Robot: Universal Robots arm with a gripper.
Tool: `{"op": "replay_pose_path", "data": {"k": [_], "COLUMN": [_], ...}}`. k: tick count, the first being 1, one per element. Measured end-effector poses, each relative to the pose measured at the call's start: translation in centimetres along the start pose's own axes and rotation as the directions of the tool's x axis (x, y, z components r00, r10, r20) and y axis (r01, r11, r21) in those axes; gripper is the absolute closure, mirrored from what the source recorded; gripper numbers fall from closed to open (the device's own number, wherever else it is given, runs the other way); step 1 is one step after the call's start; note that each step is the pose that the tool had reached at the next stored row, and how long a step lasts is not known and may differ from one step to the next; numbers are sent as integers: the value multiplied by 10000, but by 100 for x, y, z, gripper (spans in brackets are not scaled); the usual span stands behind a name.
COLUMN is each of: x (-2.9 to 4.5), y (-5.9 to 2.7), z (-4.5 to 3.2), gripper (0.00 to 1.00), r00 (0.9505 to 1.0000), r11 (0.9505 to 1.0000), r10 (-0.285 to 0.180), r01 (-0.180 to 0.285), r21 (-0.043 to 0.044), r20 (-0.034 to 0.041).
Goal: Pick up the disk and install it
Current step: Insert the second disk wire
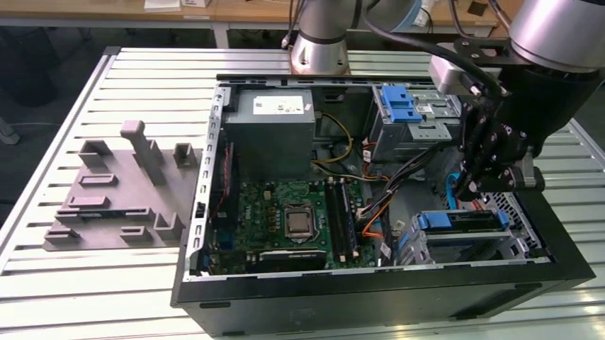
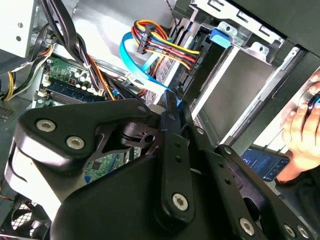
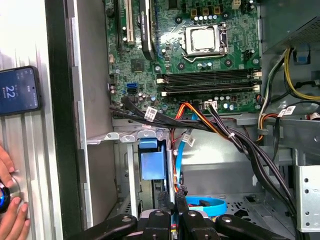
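Grey table (image 1: pixel 57 283) holds an open computer case (image 1: pixel 378 301). The disk (image 1: pixel 460 222) sits in a bay inside the case. The gripper (image 1: pixel 472 190) hangs just above it, fingers closed, holding the blue cable

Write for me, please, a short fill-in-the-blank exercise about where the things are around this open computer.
1. The pincer hangs ____ the open computer case.
2. The grey fixture lies on the exterior view's ____ of the case.
3. In the first wrist view, a phone lies on the table near a person's hand, ____ the case.

Missing words: inside; left; outside.
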State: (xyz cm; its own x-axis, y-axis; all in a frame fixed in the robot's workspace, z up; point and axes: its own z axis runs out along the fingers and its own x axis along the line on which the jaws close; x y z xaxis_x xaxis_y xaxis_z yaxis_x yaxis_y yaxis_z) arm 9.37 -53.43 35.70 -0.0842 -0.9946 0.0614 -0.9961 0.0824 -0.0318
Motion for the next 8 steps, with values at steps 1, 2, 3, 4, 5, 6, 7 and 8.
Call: {"op": "replay_pose_path", "data": {"k": [1,2,3,4,5,6,7,8], "x": [14,35,54,71,83,89,92,94], "y": [-1,-3,-4,-5,-5,-5,-4,-4], "z": [5,13,23,33,45,57,67,75], "gripper": [84,84,84,84,84,84,84,84], "r00": [10000,10000,10000,10000,10000,10000,10000,10000], "r11": [10000,10000,10000,10000,10000,10000,9999,9999], "r10": [2,3,4,5,6,7,8,7], "r01": [-2,-3,-4,-5,-6,-8,-9,-8], "r21": [13,30,46,61,74,91,112,138], "r20": [41,62,70,71,72,77,82,86]}}
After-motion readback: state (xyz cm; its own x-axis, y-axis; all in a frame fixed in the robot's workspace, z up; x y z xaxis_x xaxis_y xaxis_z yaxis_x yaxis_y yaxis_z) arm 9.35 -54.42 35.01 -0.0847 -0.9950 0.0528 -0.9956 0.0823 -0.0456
